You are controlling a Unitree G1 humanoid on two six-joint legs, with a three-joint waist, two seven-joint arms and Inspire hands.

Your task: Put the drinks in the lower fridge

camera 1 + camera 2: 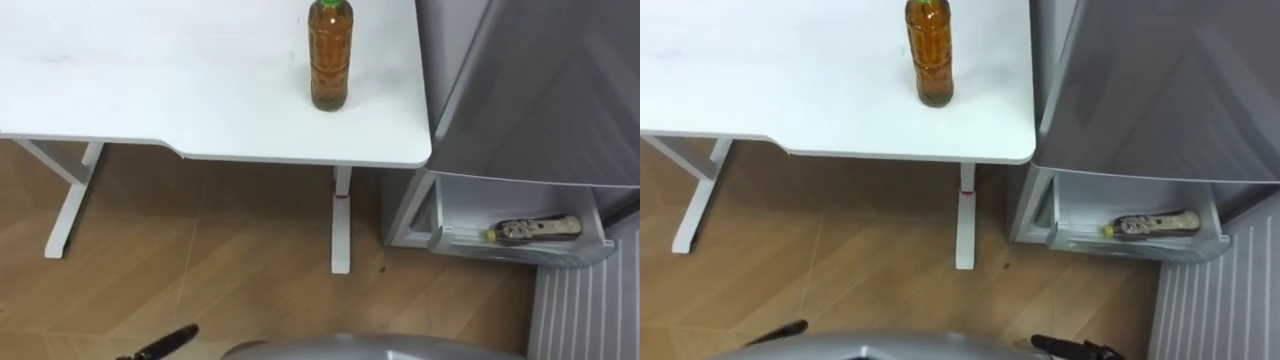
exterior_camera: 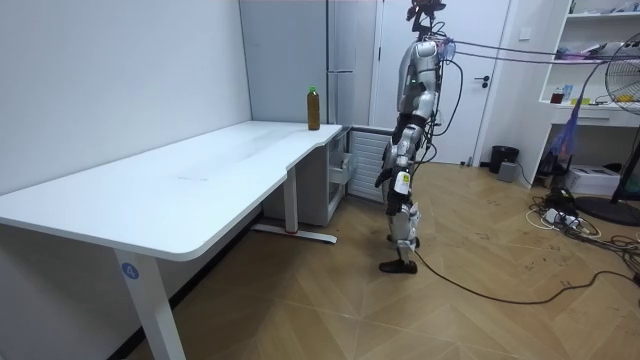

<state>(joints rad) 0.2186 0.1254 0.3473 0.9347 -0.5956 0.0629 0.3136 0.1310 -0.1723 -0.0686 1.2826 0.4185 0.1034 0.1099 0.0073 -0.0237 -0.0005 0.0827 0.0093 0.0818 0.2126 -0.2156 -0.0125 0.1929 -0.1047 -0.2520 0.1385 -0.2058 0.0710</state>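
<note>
The bottle (image 1: 331,60) of amber drink, green-capped, stands upright on the desk (image 1: 150,80), near the desk's right-hand corner and just beside the grey fridge (image 1: 540,90). Below that corner, a second bottle (image 1: 538,230) lies on its side in a clear bin (image 1: 520,252) at the fridge's open lower part. The upright bottle is untouched, so the step in hand is judged to be the reach for it. For this to be done well, the body should probably be brought closer to the desk. The bottle should be approached from the side at mid-height, below the narrowing neck, so that it is enclosed and not knocked over. The right hand is likely the better placed, since the bottle stands towards the fridge side. Once lifted, the bottle should be kept clear of the desk's edge and the fridge wall on the way down to the bin, where room is left beside the lying bottle. The left hand (image 1: 165,343) shows at the lower edge of the eye view, above the floor (image 1: 220,260), well apart from the bottle and far below the desk top. Only a dark tip is visible, so it cannot be told whether it is spread or curled. The right hand (image 1: 1072,347) is equally low and equally far off, and its state cannot be told either. In the room view the robot stands upright off the desk's end, by the fridge.
</note>
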